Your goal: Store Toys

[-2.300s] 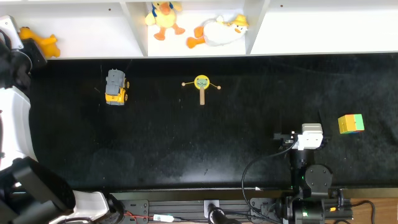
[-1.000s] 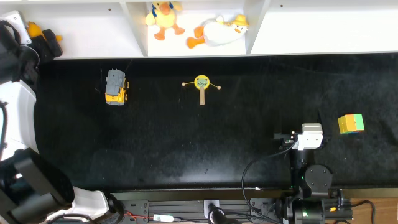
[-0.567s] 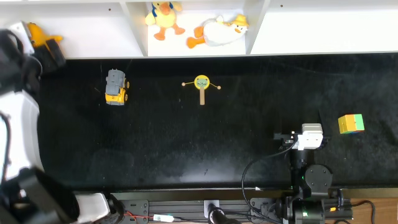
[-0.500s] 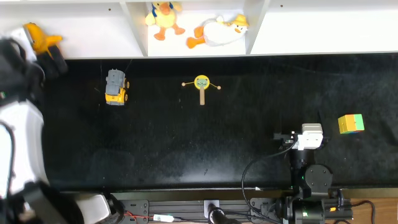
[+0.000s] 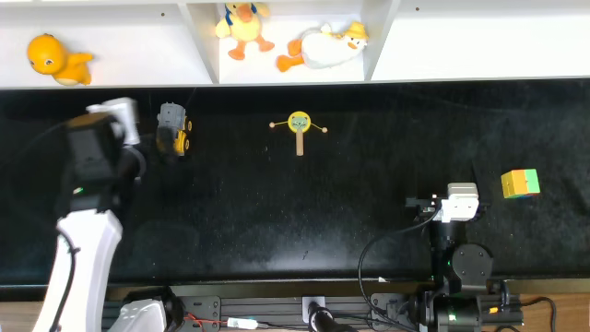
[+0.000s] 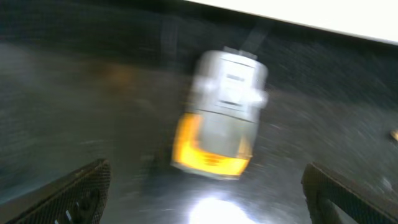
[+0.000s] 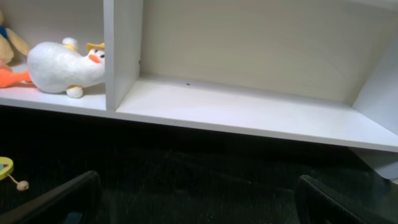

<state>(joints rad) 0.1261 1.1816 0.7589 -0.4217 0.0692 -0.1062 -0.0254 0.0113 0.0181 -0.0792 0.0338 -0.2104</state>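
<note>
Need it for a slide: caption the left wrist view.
Open left gripper facing the toy truck on the black mat, beside the shelf.

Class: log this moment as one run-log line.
left gripper: open, at toy truck | right gripper: open | yellow duck: in left shelf bay | rattle, cube: on mat

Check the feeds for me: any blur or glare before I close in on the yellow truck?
Left wrist view: the truck is smeared by motion blur, and a bright glare patch sits on the black mat near it. Top view: crisp, apart from a slightly soft left arm. Right wrist view: clean, the white shelf evenly lit.
</note>
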